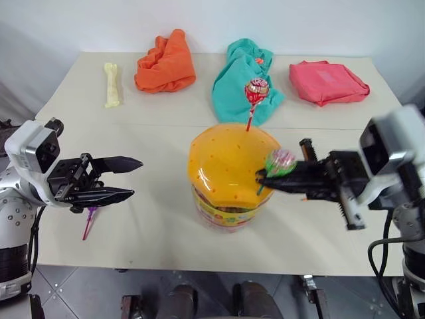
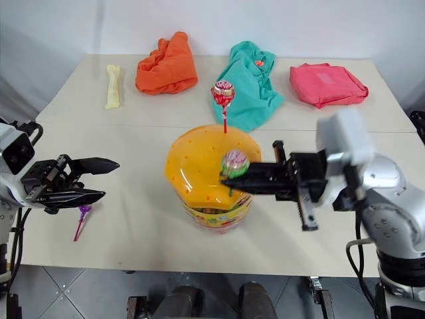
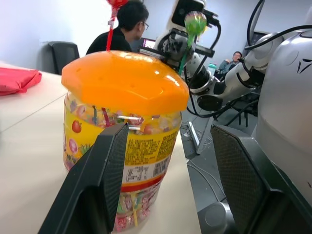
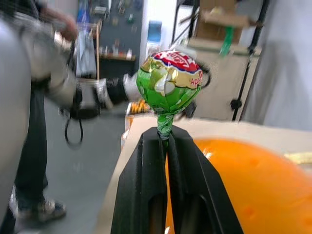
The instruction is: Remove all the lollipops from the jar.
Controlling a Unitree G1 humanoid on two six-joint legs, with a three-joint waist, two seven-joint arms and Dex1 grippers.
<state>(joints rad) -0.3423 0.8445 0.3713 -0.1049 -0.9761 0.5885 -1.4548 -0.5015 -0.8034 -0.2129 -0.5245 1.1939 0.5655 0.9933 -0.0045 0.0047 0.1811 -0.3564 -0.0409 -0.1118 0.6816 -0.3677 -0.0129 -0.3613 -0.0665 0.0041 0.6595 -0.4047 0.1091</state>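
The jar (image 1: 224,211) stands at the table's middle, clear with a colourful label and an orange dome lid (image 1: 222,163) dotted with holes. A red lollipop (image 1: 256,91) sticks upright out of the lid's far side. My right gripper (image 1: 263,178) reaches in from the right over the lid's right edge, shut on the stick of a green lollipop (image 1: 279,161). Whether its stick end is still in a hole I cannot tell. My left gripper (image 1: 135,178) hovers open to the left of the jar, pointing at it. A purple lollipop (image 1: 87,222) lies on the table below it.
Along the table's far side lie a pale yellow bone toy (image 1: 111,84), an orange cloth (image 1: 166,65), a teal cloth (image 1: 244,76) and a pink cloth (image 1: 327,82). In the left wrist view, a seated person (image 3: 127,27) shows beyond the table.
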